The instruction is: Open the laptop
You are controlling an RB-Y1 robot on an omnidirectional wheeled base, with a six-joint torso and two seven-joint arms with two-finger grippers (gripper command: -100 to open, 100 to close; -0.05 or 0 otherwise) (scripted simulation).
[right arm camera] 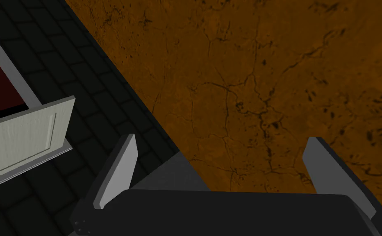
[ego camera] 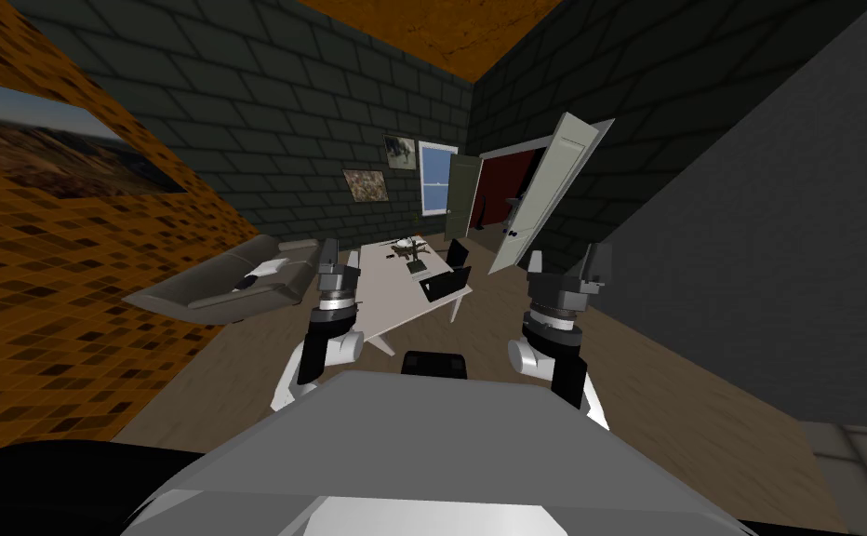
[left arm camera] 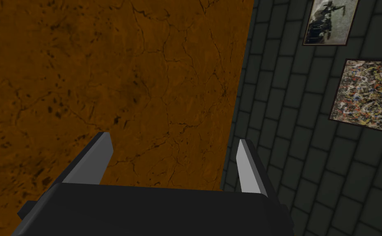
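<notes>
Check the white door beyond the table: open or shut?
Open. The white door stands swung well out from the doorway, with red showing through the gap.

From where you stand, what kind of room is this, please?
Probably a living room that also serves as a study. A grey sofa stands by the orange wall, a white table carries a laptop, and framed pictures hang on the dark brick wall.

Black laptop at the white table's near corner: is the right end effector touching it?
Apart. The head view shows brown floor between the raised right end effector and the black laptop.
</notes>
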